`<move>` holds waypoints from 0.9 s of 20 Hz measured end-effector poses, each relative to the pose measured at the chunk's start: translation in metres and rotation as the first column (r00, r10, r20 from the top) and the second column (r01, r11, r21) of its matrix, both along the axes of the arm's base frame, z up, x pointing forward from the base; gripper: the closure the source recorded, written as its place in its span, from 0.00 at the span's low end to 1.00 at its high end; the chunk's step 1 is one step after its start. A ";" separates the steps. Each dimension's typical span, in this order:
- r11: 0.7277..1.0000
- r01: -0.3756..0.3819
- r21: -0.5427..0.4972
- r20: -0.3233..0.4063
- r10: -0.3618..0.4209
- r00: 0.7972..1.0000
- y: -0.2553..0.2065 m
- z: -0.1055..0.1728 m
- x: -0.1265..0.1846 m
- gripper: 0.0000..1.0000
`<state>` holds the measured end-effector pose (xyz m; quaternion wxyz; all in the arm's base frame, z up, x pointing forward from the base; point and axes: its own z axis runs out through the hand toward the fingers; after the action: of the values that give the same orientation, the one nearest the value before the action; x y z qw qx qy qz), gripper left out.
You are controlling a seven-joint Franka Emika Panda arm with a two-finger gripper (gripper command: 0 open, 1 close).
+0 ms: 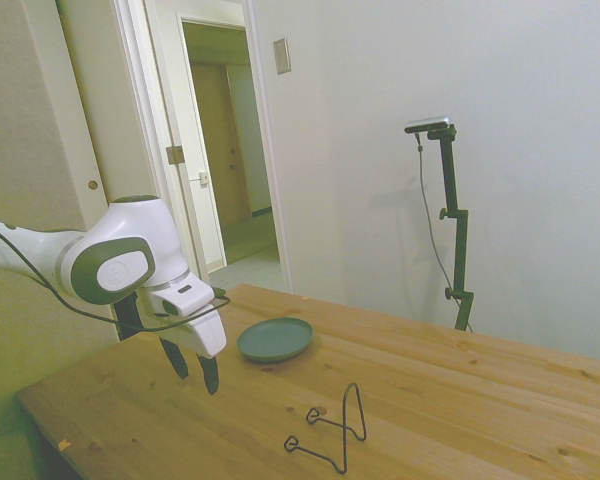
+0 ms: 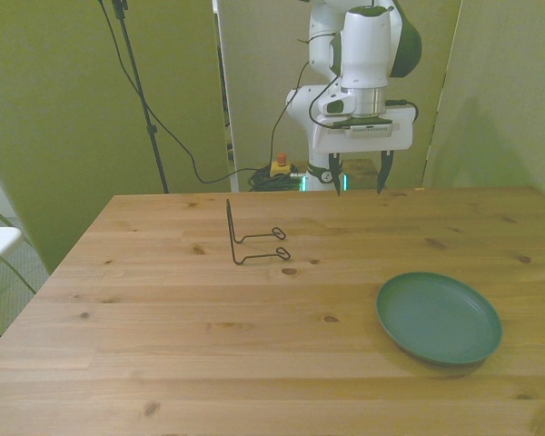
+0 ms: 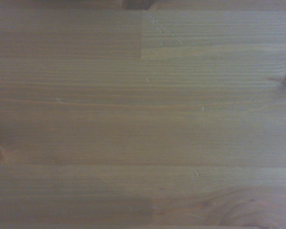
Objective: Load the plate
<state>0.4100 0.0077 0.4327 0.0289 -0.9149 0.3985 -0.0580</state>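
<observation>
At the front view's left, nearer the far edge: thin black wire stand (image 2: 252,240), upright post and two looped feet flat on the wooden table (image 2: 163,309). Near the top middle, above the far edge: gripper (image 2: 355,175), fingers spread apart, empty, well clear of everything. At the front view's right, toward the near edge: plate (image 2: 439,318), flat on the boards, bare, well apart from the stand. Under the wrist camera, only bare planks (image 3: 143,114).

Judged step: reaching for the plate. Best taken by the rim, fingers straddling the raised edge on the side nearest the arm, descending squarely and closing only once one finger sits under the lip. Afterwards, likely tilting upright and lowering against the stand's post without knocking it over.
</observation>
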 end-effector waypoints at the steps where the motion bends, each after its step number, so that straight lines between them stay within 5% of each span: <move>1: 1.000 0.000 0.000 0.000 0.000 1.000 0.000 0.000 0.000 0.00; 6: 0.999 0.042 0.009 0.039 -0.042 0.998 -0.003 0.012 0.019 0.00; 15: 0.980 0.197 -0.010 0.126 -0.195 0.973 -0.032 0.037 0.153 0.00; 18: 0.977 0.213 -0.020 0.137 -0.208 0.968 -0.047 0.037 0.176 0.00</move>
<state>0.5857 -0.0393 0.4695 0.0333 -0.8618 0.4894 -0.1291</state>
